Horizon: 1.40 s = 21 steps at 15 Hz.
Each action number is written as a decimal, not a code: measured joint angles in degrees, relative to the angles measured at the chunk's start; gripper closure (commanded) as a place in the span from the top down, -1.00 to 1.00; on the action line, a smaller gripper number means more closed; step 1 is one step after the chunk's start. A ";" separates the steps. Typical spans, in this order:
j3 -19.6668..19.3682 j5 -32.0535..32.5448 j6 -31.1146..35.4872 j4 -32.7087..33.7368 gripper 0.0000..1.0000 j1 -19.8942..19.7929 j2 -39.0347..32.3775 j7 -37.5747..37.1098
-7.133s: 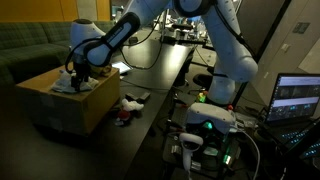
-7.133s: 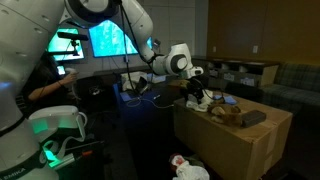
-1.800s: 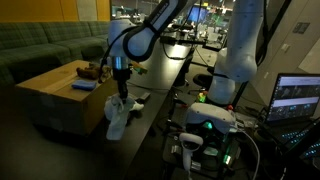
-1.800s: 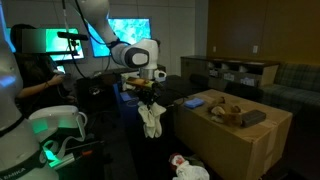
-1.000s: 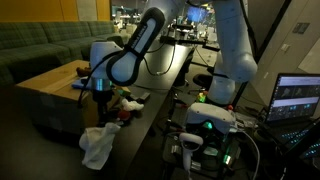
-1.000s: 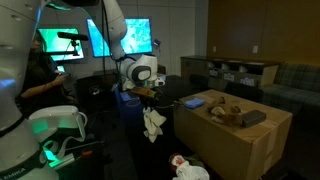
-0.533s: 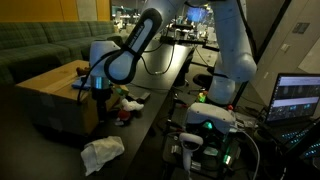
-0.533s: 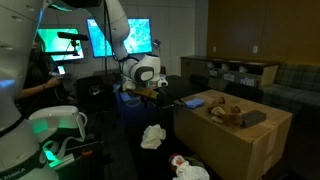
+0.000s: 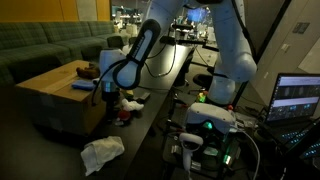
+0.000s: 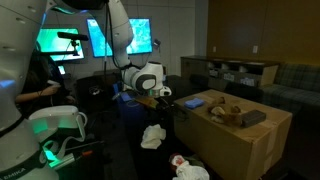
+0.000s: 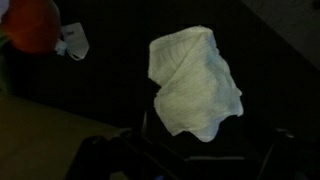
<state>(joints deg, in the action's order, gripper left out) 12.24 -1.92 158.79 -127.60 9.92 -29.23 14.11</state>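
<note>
**A:** Crumpled white cloth (image 9: 102, 152), where does it lie?

**B:** Flat on the dark tabletop, near the corner of the big brown cardboard box (image 9: 58, 98).

**A:** And the black two-fingered gripper (image 9: 108, 97)?

**B:** It hangs above the cloth, not touching it. In the wrist view the jaws stand wide apart with nothing between them.

Dim room in both exterior views, tabletop nearly black. Light spills from teal screens (image 10: 120, 38) at upper left, a laptop (image 9: 297, 98) at the right edge, a green glow (image 10: 55, 125) lower left. Wrist view is grainy and soft: the cloth (image 11: 195, 85) stands out pale, with an orange blur at upper left.
</note>
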 measured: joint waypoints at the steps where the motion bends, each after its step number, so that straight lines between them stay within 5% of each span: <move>1: -1.67 1.71 0.90 -0.50 1.00 0.85 -0.53 -2.21; 11: -20.00 13.03 7.21 -2.51 1.00 13.35 -5.66 -23.62; 21: -25.70 13.04 8.14 0.83 1.00 16.59 -12.78 -29.09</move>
<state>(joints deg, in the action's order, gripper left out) -13.46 11.11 166.94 -126.77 26.51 -42.01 -14.98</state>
